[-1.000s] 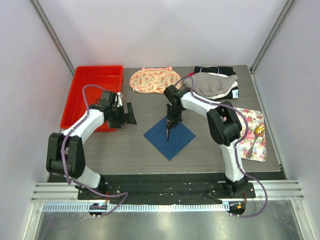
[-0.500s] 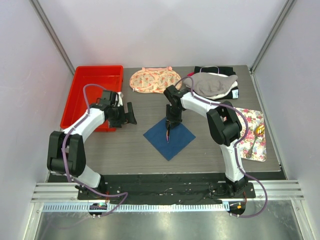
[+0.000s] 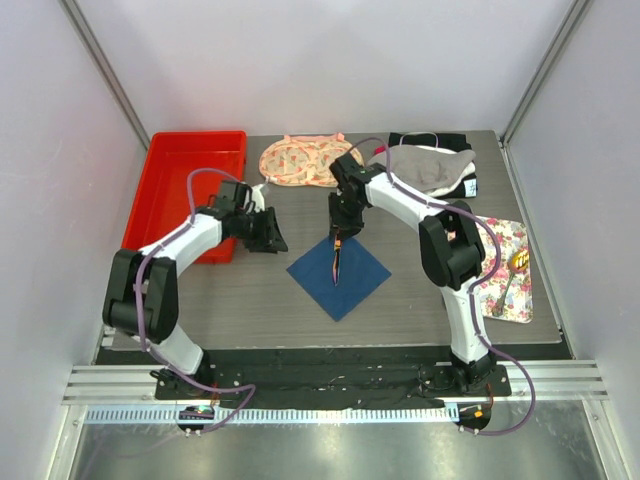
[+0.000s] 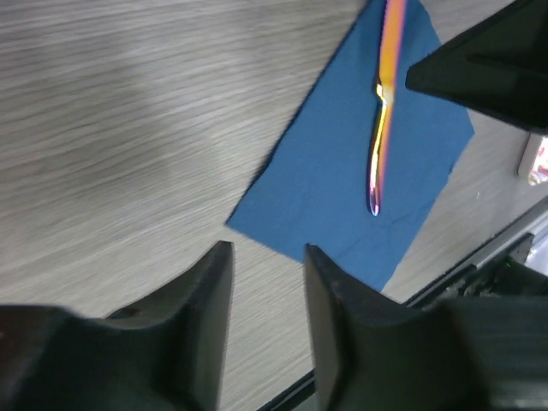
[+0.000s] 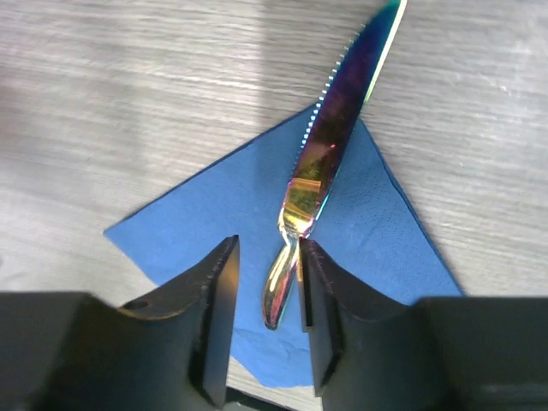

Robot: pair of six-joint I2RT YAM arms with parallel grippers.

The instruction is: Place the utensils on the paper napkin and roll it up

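Left end effector [image 3: 272, 240] swung toward napkin [image 3: 357, 281] and knife [image 3: 337, 262].

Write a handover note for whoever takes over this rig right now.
Left gripper: open and empty, near the left corner of the napkin.
Right gripper: open, with the handle of the knife loose between its jaws.
Done: the knife is along the napkin's middle. Whether it lies flat is unclear.
Left: more cutlery lies on the floral mat at right. Bring it over, then roll the napkin.
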